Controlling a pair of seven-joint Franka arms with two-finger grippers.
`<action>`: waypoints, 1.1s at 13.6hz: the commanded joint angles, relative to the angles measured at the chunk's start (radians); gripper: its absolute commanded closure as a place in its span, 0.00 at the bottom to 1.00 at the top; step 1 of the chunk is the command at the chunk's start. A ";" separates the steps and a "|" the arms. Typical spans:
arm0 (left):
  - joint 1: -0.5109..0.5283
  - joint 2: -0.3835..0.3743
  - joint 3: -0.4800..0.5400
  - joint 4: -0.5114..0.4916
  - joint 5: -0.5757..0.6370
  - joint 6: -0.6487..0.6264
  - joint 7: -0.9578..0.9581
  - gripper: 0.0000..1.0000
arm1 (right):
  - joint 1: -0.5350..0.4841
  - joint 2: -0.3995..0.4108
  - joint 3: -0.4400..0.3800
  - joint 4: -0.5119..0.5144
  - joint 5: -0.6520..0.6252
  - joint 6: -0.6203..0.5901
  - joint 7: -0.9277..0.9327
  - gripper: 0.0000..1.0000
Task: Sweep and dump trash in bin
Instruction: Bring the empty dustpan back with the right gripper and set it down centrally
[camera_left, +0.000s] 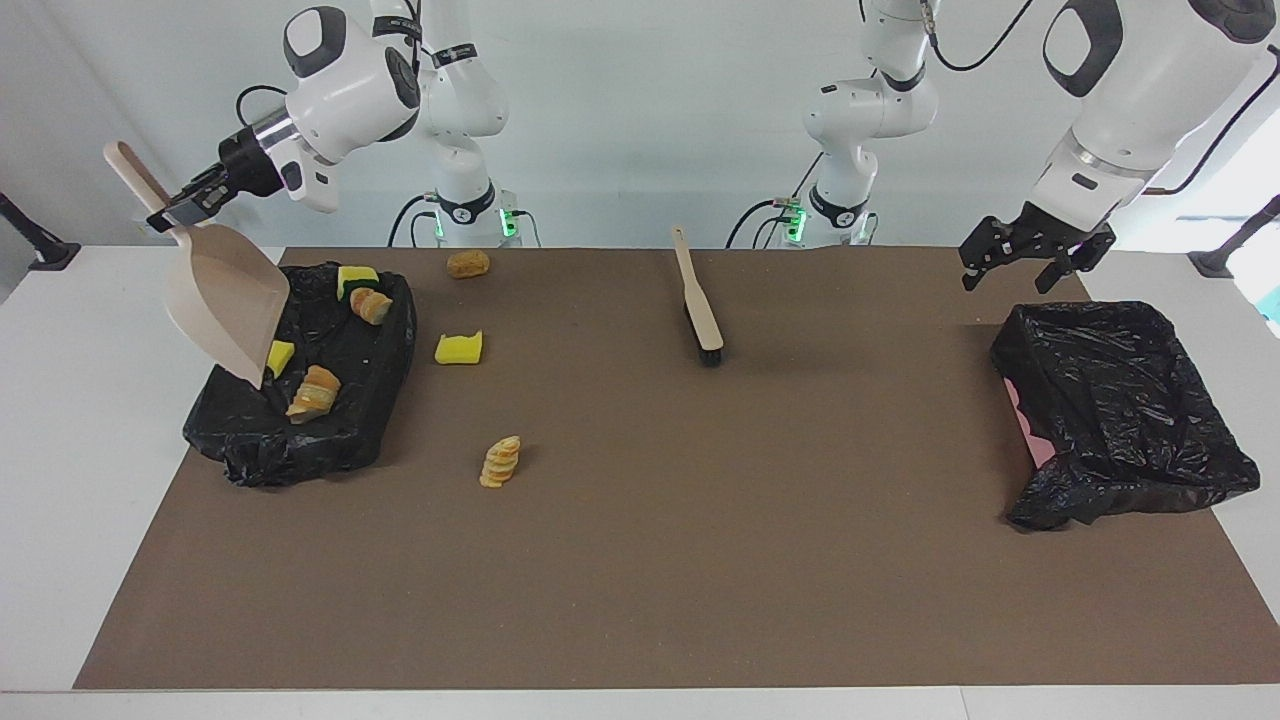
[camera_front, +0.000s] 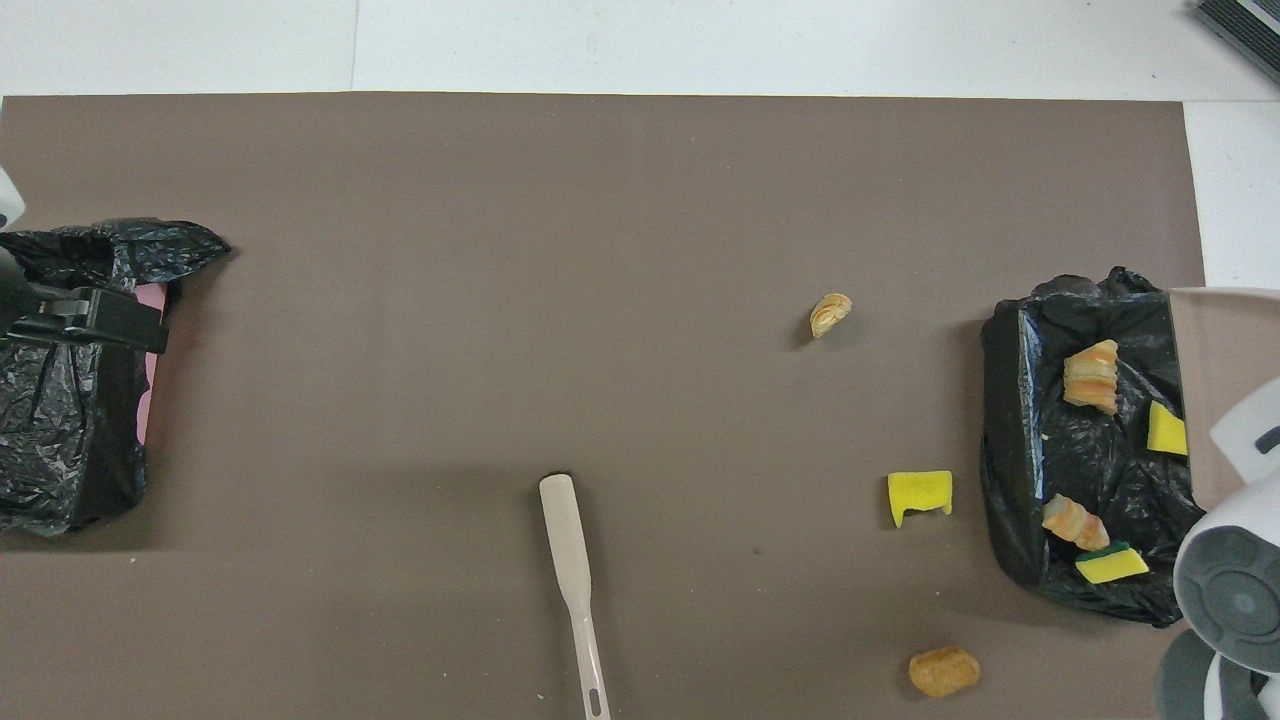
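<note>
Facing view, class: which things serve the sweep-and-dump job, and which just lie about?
Job:
right gripper holding dustpan
brush
trash-filled bin
loose bread roll, sponge wedge, bread slices

Lying about:
second black-lined bin, left gripper over it

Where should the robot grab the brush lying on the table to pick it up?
Probably the brush by its long pale handle, near the middle, coming straight down from above. It lies flat on the brown mat with the handle pointing toward the robots, thin enough for the jaws to close across. The dark bristle end is thicker.
</note>
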 joint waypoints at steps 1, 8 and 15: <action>-0.010 -0.010 0.000 0.006 0.025 -0.018 0.033 0.00 | 0.037 0.130 0.017 0.192 0.145 -0.132 -0.033 1.00; 0.005 -0.021 0.006 -0.006 0.024 -0.030 0.034 0.00 | 0.089 0.337 0.031 0.485 0.593 -0.272 0.138 1.00; 0.004 -0.021 0.008 -0.005 0.024 -0.028 0.034 0.00 | 0.343 0.509 0.040 0.616 0.825 -0.389 0.825 1.00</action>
